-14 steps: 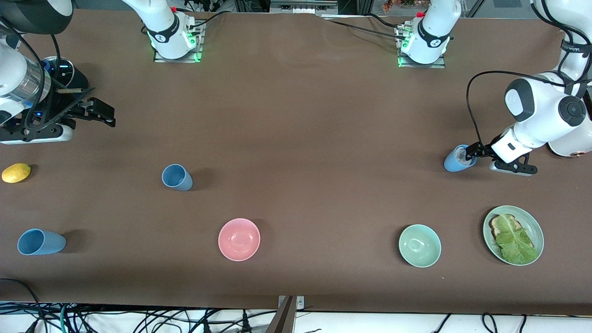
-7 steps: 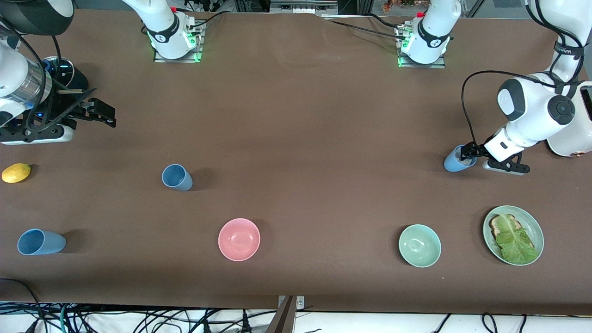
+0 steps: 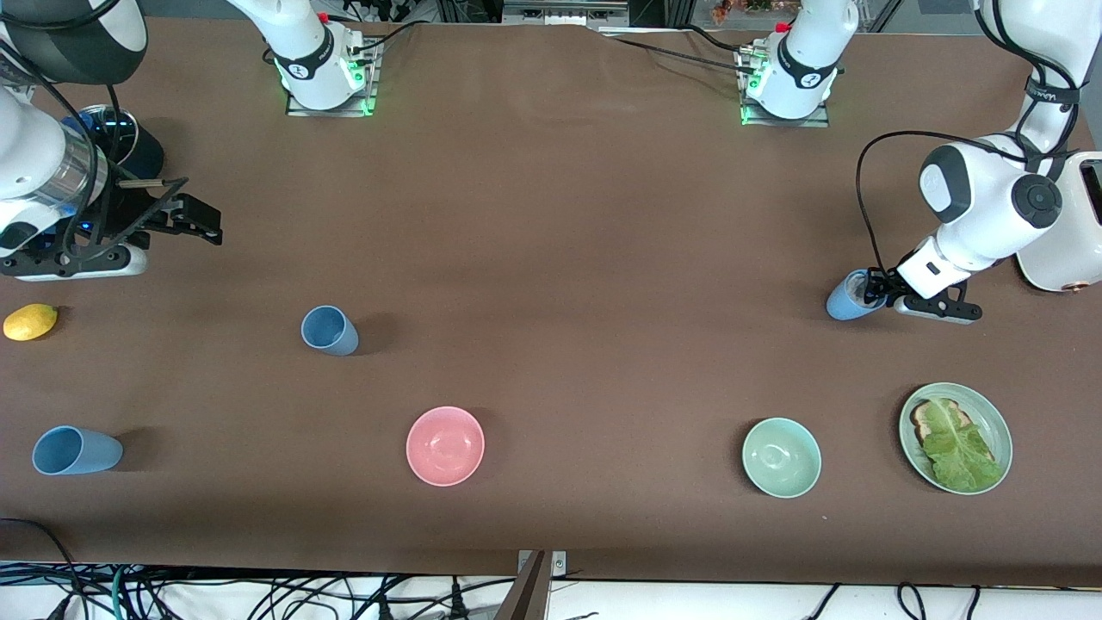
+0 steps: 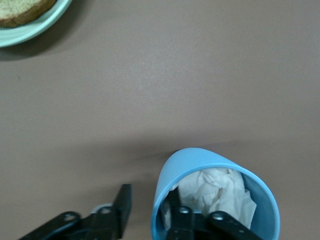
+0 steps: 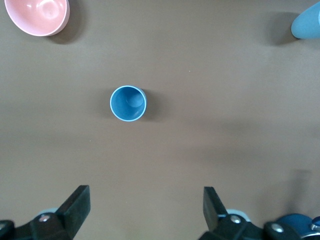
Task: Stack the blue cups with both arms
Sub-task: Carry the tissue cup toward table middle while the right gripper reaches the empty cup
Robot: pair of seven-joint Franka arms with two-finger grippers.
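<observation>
No blue cups are stacked yet — the left gripper (image 3: 871, 294) is closing on one blue cup's (image 3: 848, 301) rim, while the right gripper (image 5: 145, 210), fingers apart, waits over another blue cup (image 5: 128, 103).

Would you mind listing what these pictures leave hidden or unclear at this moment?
- Left wrist view: the left gripper straddles the wall of the blue cup; crumpled white paper hides the cup's bottom, and the picture's edge cuts off part of its rim.
- Front view: the gripper covers that cup's mouth, so the grip cannot be confirmed.
- Front view: a lettuce leaf covers most of the toast on the green plate.
</observation>
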